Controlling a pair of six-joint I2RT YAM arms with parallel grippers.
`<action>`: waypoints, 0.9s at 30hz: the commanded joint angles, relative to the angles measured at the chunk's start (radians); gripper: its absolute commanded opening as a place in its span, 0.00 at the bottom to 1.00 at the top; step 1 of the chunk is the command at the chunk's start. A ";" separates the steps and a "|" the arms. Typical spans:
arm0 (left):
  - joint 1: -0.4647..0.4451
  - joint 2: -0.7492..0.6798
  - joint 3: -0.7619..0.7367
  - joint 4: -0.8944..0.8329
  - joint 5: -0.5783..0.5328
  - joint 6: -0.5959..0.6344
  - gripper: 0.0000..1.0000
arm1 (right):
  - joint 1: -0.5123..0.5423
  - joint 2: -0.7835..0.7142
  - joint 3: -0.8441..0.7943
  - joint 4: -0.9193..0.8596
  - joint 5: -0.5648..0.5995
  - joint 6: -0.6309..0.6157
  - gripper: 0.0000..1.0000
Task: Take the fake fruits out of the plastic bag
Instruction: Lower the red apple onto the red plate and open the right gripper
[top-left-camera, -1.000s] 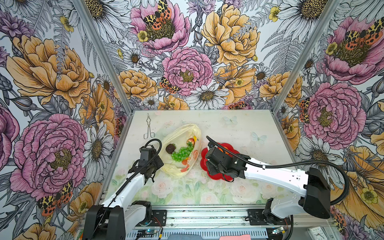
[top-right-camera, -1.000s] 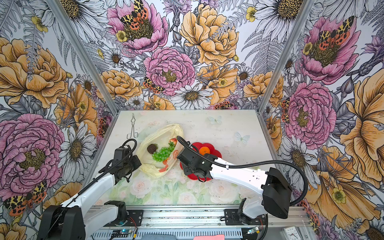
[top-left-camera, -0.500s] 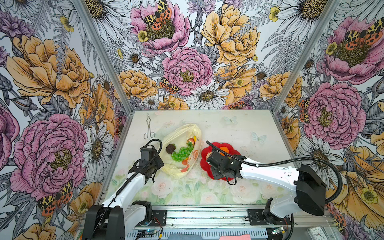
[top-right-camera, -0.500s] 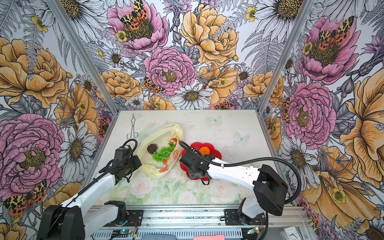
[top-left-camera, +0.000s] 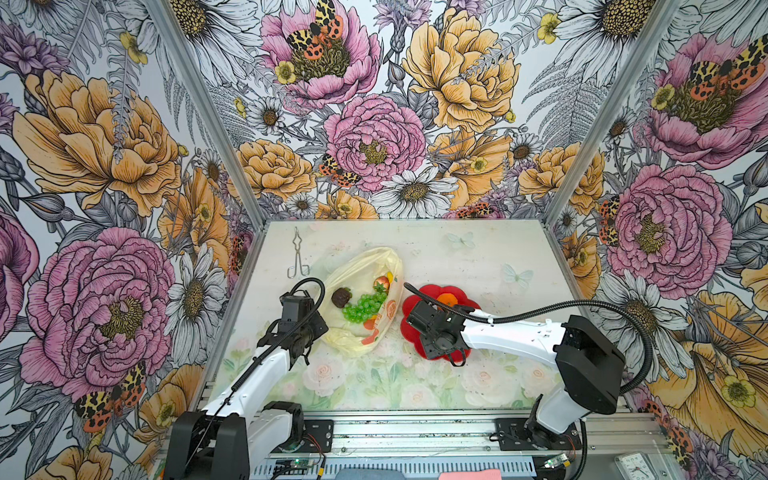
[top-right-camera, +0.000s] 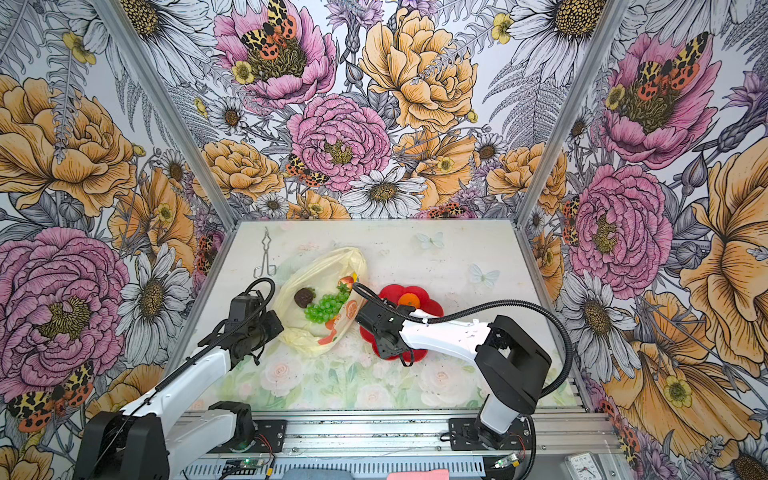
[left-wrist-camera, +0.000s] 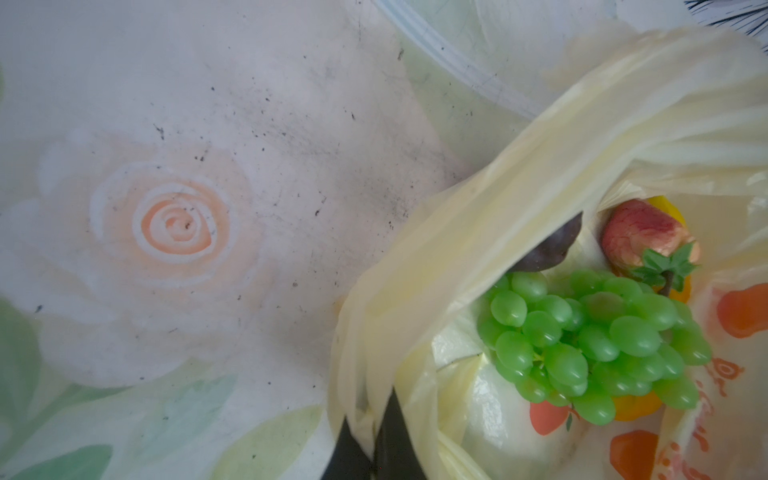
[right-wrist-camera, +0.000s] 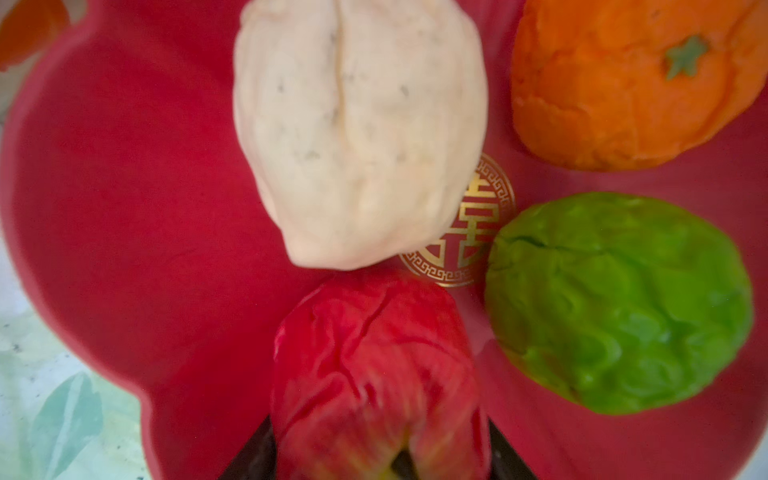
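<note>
4 fruits on red plate (right-wrist-camera: 145, 208): orange (right-wrist-camera: 623, 83), green round fruit (right-wrist-camera: 619, 303), cream bumpy piece (right-wrist-camera: 357, 133), red apple (right-wrist-camera: 374, 353). In both top views only the orange shows; your R arm covers the rest.
R gripper (right-wrist-camera: 378, 432): you've got it clamped on the red apple, jaws part-way in, dark fingers (right-wrist-camera: 253, 457) flanking it both sides. It sits over the plate's near-left part, apple tip next to the cream bumpy piece. Can't tell if the apple touches the plate.
L gripper (left-wrist-camera: 368, 451): yours is pinched tight on a fold of the plastic bag (left-wrist-camera: 478, 199), at the bag's near-left edge in both top views.
Bag position: mid-tabletop (top-left-camera: 457, 257), just left of the plate, mouth gaping upward.
Inside bag: green grape bunch (left-wrist-camera: 594, 345); dark brown fruit (top-left-camera: 341, 297) beside it, partly under bag film in L wrist view; reddish fruit (left-wrist-camera: 640, 237) w/ a yellow piece (left-wrist-camera: 665, 205) behind it, toward the far end.
Off to side: metal tongs (top-left-camera: 297, 259) at far left, near the bag, not touching.
</note>
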 joint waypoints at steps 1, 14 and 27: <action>-0.009 -0.016 0.006 -0.002 -0.021 0.020 0.01 | -0.016 0.019 0.034 -0.027 0.014 -0.004 0.58; -0.014 -0.028 0.003 -0.005 -0.025 0.020 0.01 | -0.059 0.059 0.084 -0.035 0.060 -0.040 0.64; -0.015 -0.031 0.003 -0.005 -0.028 0.017 0.01 | -0.063 0.028 0.075 -0.040 0.064 -0.041 0.80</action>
